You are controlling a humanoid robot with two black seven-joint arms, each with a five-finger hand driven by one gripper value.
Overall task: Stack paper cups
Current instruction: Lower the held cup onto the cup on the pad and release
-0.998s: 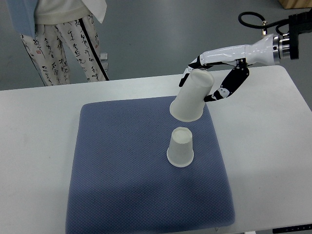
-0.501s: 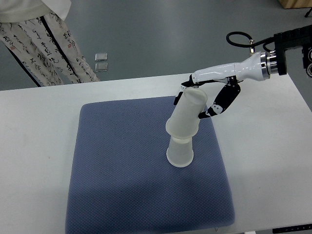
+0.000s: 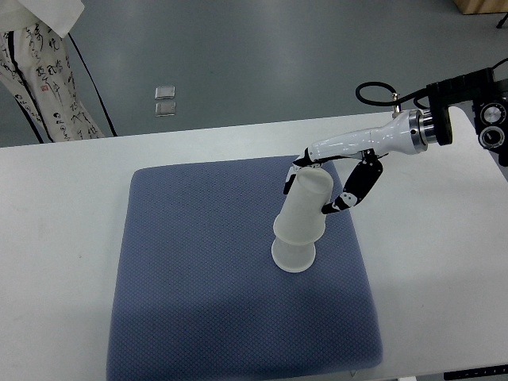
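Note:
Two white paper cups stand upside down on the blue-grey mat (image 3: 198, 262). The upper cup (image 3: 305, 208) is held by my right hand (image 3: 317, 184), which is shut on its base end. It leans slightly to the right and covers most of the lower cup (image 3: 294, 255), whose rim rests on the mat. The right arm comes in from the right edge over the white table (image 3: 436, 238). The left arm is not in view.
A person in patterned trousers (image 3: 40, 87) stands beyond the table's far left corner. Two small square tiles (image 3: 165, 100) lie on the grey floor behind the table. The mat takes up the table's middle.
My right hand has carried the upper cup down and leftward from the air onto the lower cup, sliding it over. The person has moved away to the left.

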